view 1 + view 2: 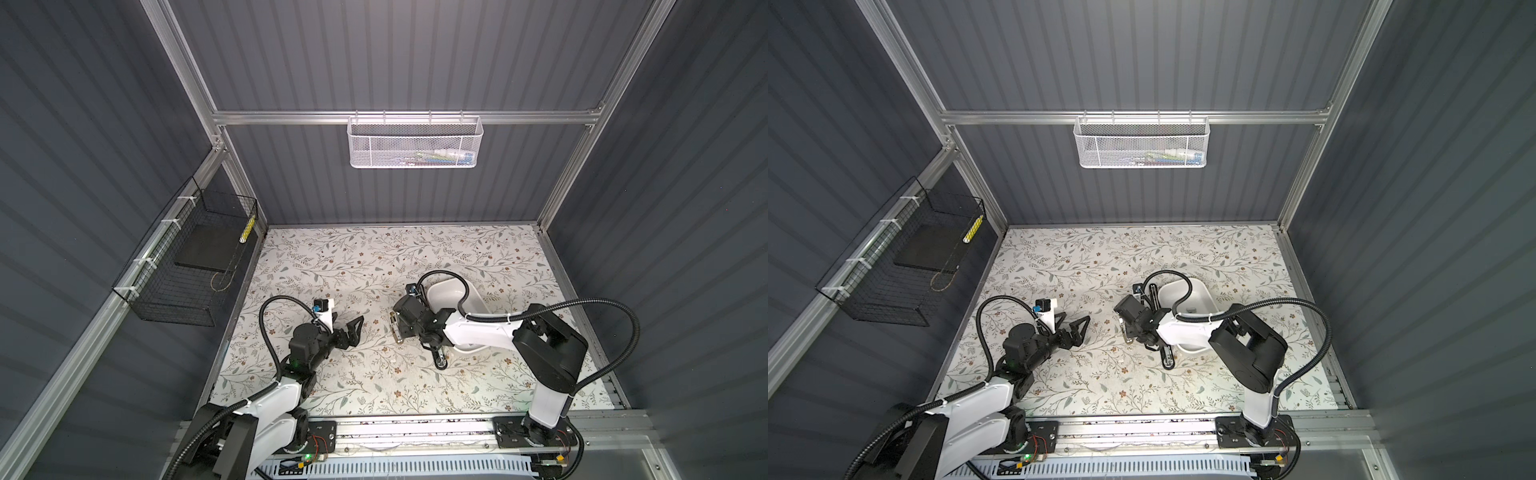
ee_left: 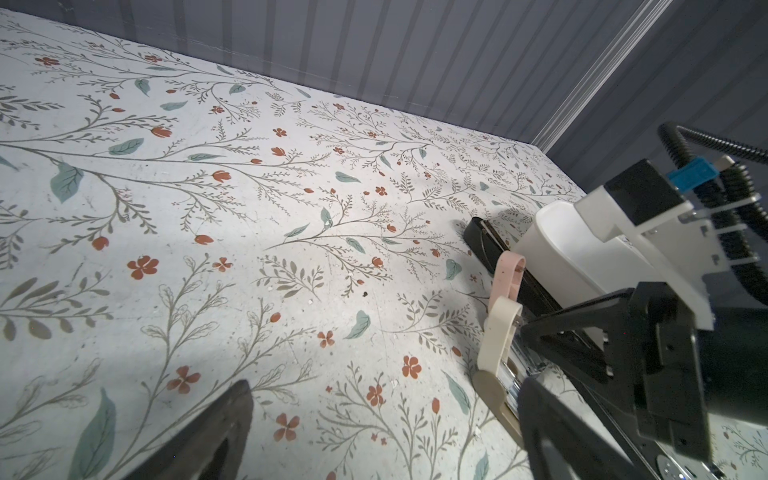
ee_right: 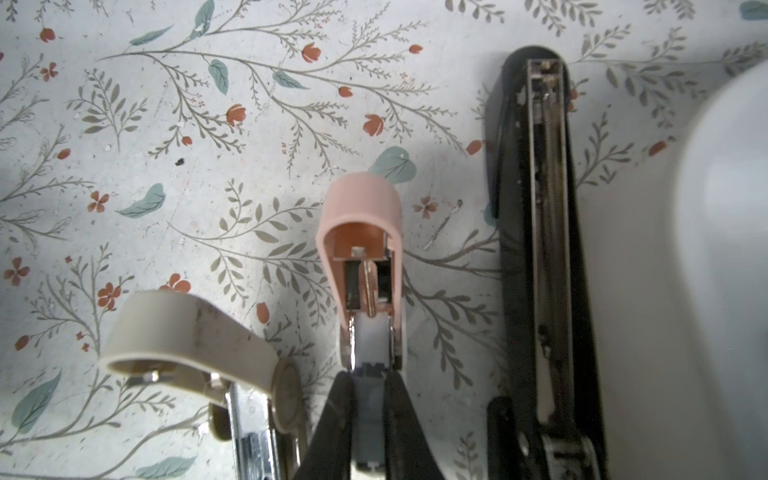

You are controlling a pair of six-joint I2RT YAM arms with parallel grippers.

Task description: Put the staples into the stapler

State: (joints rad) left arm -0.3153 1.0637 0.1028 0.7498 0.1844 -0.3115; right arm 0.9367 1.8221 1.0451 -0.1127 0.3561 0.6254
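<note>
Right wrist view: pinching the pink stapler narrowly with the right gripper, with the left gripper spread. Might twist loose and knock the open black stapler alongside.

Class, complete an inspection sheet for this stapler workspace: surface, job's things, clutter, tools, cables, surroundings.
Surface: floral table, lightly speckled.
Job's things: black stapler lies open beside white tub; pink-capped stapler open; staple strips not clearly seen.
Clutter: thin metal bit loose on the table.
Tools: left tool open, empty; right tool shut on pink-capped stapler.
Cables: black hose loops above each arm.
Surroundings: white mesh basket on back wall; black wire basket on left wall.
</note>
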